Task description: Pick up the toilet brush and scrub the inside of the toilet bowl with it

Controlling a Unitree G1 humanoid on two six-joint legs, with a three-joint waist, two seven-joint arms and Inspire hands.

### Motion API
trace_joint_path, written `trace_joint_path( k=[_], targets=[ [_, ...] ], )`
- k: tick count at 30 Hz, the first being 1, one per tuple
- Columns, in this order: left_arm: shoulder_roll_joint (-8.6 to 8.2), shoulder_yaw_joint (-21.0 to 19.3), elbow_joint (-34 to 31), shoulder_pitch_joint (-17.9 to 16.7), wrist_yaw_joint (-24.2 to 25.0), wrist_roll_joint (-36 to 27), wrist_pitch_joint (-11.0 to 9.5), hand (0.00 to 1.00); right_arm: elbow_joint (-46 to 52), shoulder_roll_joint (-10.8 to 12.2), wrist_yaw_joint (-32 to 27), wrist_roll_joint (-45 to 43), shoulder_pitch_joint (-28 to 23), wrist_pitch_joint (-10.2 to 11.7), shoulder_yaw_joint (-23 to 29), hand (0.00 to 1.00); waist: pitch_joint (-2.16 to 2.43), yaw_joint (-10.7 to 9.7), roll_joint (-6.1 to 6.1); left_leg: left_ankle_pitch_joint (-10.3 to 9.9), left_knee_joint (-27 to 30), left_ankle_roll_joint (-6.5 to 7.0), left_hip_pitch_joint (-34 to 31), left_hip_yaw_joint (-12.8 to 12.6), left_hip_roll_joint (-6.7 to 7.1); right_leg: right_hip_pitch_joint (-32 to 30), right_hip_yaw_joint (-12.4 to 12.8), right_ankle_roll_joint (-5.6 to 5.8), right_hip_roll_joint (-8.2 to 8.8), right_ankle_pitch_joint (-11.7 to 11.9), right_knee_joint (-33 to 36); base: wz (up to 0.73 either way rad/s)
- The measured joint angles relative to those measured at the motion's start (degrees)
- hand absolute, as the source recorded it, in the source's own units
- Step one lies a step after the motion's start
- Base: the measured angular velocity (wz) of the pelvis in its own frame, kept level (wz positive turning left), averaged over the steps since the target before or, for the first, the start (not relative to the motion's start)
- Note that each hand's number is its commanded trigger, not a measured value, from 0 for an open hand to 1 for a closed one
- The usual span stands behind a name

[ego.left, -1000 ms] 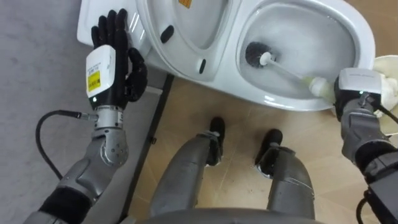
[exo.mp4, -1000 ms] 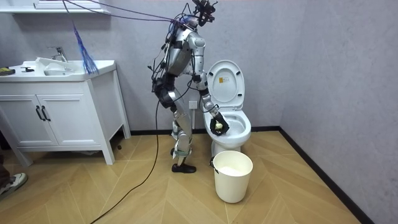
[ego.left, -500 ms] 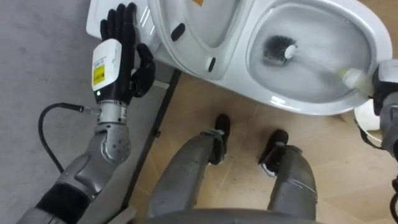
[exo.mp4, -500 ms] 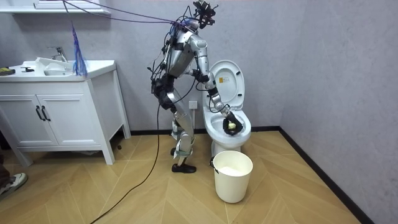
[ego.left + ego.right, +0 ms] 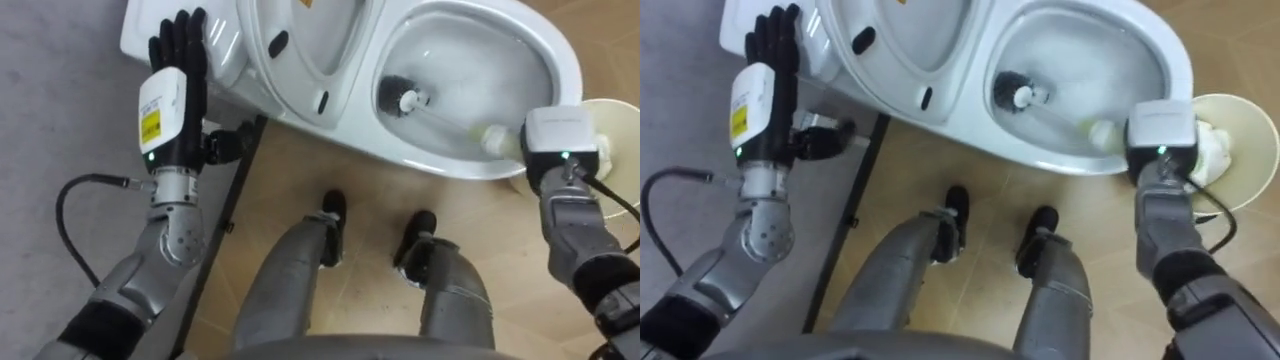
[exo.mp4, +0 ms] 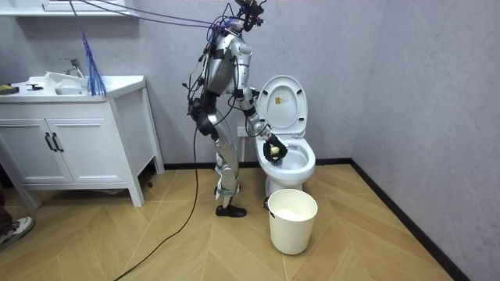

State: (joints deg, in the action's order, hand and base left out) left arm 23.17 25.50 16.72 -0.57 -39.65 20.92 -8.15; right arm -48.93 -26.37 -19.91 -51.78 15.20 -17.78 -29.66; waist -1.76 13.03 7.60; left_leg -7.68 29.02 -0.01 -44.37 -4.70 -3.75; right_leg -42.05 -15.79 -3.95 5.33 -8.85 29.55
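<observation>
Robot stands at the side of toilet [image 5: 562, 62], feet just before its base; bowl at 1 o'clock, raised lid [image 5: 310, 35] at 12, tank [image 5: 135, 42] at 10; left hand [image 5: 172, 75] beside tank; brush [image 5: 400, 96] head in bowl, handle running toward 3 o'clock into right hand [image 5: 558, 135]; bucket [image 5: 1245, 125] just right of bowl; cabinet [image 6: 70, 140] well apart.

No print can be read: the yellow label [image 5: 150, 126] on the back of the left hand [image 5: 185, 95] and the small sticker [image 6: 276, 99] inside the raised toilet lid [image 6: 287, 109] are too fine to make out.
</observation>
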Motion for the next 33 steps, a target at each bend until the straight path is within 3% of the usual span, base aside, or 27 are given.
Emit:
trace_joint_path(
  k=[3,5,7,10,13,16,20,21,24,27,30,31,33],
  targets=[
    [0.04,0.23,0.96,0.38,-0.05,-0.28,-0.15,0.0,-7.27,-1.28,-1.28,5.05,4.06,2.47,-1.83,1.0,0.0,0.16,0.14,0.19,-0.34,-0.28,0.12,-0.04,0.12,-0.44,0.1,-0.35,0.64,-0.41,0.81,0.04],
    [0.11,0.3,0.57,0.64,0.08,-0.32,0.24,0.0,-11.59,-2.52,-2.04,9.5,6.7,5.14,-2.77,1.0,-0.61,-0.07,-0.91,0.39,-0.5,-0.34,-0.04,-0.12,0.8,-1.54,0.35,-0.44,1.59,-1.52,2.84,0.18],
    [0.17,0.23,-1.03,0.81,0.45,0.06,0.8,0.0,-16.06,-3.89,-2.71,11.57,9.43,8.36,-1.62,1.0,-0.8,-0.37,-1.7,0.46,0.75,-0.24,-1.18,-0.15,2.16,-3.94,0.64,-0.55,3.56,-3.53,6.83,0.28],
    [0.25,-0.15,-2.13,1.03,0.69,1.52,1.7,0.0,-18.49,-6.25,-3.41,10.43,13.08,10.72,1.29,1.0,-1.14,-0.74,-2.62,0.59,1.87,-0.08,-2.5,-0.39,3.44,-6.26,1.03,-0.56,5.48,-5.18,10.53,0.22],
    [0.22,-0.62,-2.45,1.5,1.63,1.79,2.02,0.0,-18.63,-8.26,-3.93,8.32,14.71,10.66,0.4,1.0,-1.24,-0.25,-4.54,0.59,2.49,-0.08,-2.46,-0.72,3.43,-6.45,1.35,-0.69,5.74,-5.64,11.29,0.03],
    [0.23,-0.54,-3.25,2.16,2.14,1.99,2.37,0.0,-17.43,-8.56,-4.33,6.62,14.0,9.6,-1.21,1.0,-1.44,-0.15,-5.37,0.58,2.51,-0.08,-1.84,-0.63,3.21,-5.5,0.95,-0.69,5.5,-5.63,10.8,0.01],
    [-0.16,-0.52,-3.27,2.26,2.65,3.74,3.14,0.0,-15.99,-5.31,-4.22,2.93,10.55,8.85,-2.97,1.0,-1.15,0.32,-4.37,0.57,2.37,-0.05,-1.15,0.11,2.19,-2.75,-0.74,-0.11,4.18,-4.56,7.42,-0.01],
    [-0.73,0.15,-3.27,2.25,3.0,3.73,3.25,0.0,-15.75,-3.81,-3.83,1.73,8.57,8.48,-3.84,1.0,-0.89,0.12,-3.07,0.56,2.14,-0.01,-0.89,0.38,1.94,-1.37,-1.7,0.31,3.79,-4.2,6.0,0.23],
    [-2.13,0.86,-2.2,1.2,2.67,4.72,3.17,0.0,-15.74,0.57,-3.17,2.86,5.45,4.08,-1.65,1.0,-0.31,0.02,-0.76,0.86,-0.42,0.66,0.25,0.46,1.97,0.37,-1.75,1.28,2.53,-2.57,2.57,0.0],
    [-2.57,1.49,-1.61,0.24,2.6,4.59,3.1,0.0,-16.06,0.75,-3.27,5.23,4.45,3.77,-0.93,1.0,0.25,-0.09,1.12,1.17,-1.97,1.13,1.2,-0.12,2.29,0.98,-1.32,1.39,2.5,-1.65,1.2,-0.08],
    [-2.54,1.4,-0.71,0.02,2.15,4.57,2.87,0.0,-16.56,0.74,-3.41,5.76,4.72,3.83,-0.66,1.0,0.24,0.51,1.16,1.32,-3.17,1.16,2.19,-0.92,2.27,0.99,-0.36,1.24,2.47,-1.47,1.01,-0.11],
    [-2.55,1.43,-0.5,0.01,2.11,4.38,2.97,0.0,-18.2,0.47,-3.75,6.89,5.61,4.1,-0.81,1.0,-0.05,0.99,0.75,1.45,-3.78,1.0,2.82,-1.47,2.27,0.99,-0.11,1.18,2.53,-1.51,1.01,-0.13],
    [-2.49,1.63,-0.13,0.01,2.23,4.36,3.11,0.0,-19.88,-0.48,-3.84,8.9,6.7,4.32,-1.58,1.0,-0.2,1.53,0.54,1.46,-3.76,0.96,3.0,-1.75,2.19,0.93,-0.09,0.9,2.69,-1.74,1.24,-0.05]
  ],
)
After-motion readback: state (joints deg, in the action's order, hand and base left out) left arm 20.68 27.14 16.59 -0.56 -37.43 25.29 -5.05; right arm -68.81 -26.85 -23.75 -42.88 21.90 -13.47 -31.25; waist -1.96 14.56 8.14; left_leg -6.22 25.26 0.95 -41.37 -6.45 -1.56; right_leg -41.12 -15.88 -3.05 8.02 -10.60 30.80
